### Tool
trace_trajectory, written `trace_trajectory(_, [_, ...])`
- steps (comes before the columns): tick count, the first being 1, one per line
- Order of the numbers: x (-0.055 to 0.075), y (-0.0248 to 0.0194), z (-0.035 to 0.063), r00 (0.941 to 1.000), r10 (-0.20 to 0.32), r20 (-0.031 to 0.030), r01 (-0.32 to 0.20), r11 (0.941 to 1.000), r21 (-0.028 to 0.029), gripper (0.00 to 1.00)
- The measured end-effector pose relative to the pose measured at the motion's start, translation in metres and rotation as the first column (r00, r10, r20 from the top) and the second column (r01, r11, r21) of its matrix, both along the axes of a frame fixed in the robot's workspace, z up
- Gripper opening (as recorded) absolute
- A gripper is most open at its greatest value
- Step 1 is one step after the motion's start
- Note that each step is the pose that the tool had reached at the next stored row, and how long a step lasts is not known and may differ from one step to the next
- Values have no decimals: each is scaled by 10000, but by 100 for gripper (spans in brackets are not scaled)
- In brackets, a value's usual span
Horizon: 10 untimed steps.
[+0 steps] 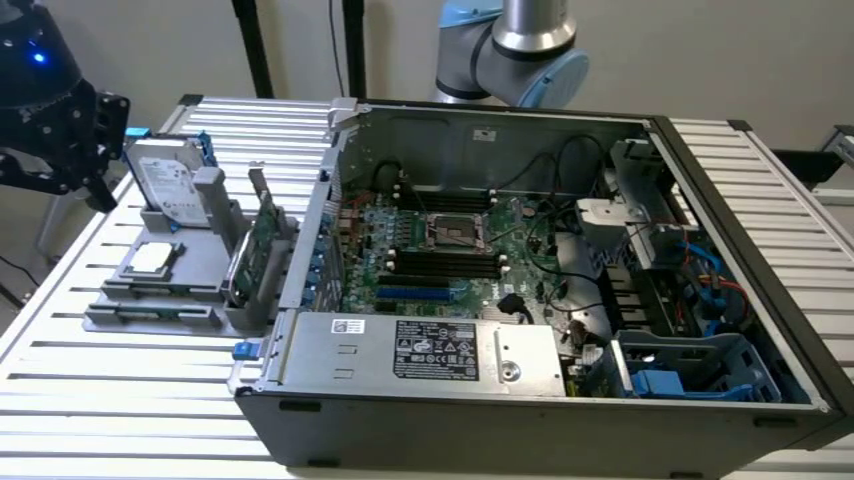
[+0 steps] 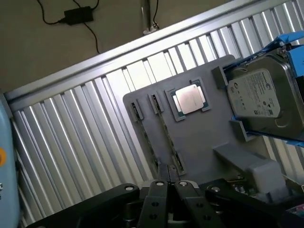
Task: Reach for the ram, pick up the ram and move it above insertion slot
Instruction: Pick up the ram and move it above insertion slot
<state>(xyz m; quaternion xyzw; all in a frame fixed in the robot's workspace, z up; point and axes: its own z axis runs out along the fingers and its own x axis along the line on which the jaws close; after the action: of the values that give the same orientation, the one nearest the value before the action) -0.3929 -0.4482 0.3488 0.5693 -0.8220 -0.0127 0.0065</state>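
Two thin ram sticks point(image 2: 166, 135) stand on edge in narrow grooves of a grey holder plate point(image 2: 199, 142), beside a silver CPU chip point(image 2: 190, 99). My gripper point(image 2: 170, 190) hovers above the plate's edge near the ends of the sticks, touching neither, its fingers point(image 2: 159, 197) shut together with nothing between them. In the exterior view the black gripper point(image 1: 91, 180) hangs at the far left, above and beside the holder point(image 1: 160, 300). The black insertion slots point(image 1: 447, 264) lie parallel on the green motherboard point(image 1: 521, 235) inside the open case.
A silver hard drive point(image 1: 171, 180) and a green expansion card point(image 1: 267, 235) stand upright on the holder. The case wall point(image 1: 314, 240) rises between holder and motherboard. A power supply point(image 1: 427, 350) and cables point(image 1: 574, 290) crowd the case. Ribbed metal table point(image 1: 120, 400).
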Motion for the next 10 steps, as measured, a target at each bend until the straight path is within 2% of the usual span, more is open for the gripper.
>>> trace_trajectory(5, [0, 0, -1, 9958, 903, 128, -903, 9959, -5, 11])
trace_trajectory(10, [0, 0, -1, 9832, 1810, 254, -1810, 9835, -22, 11])
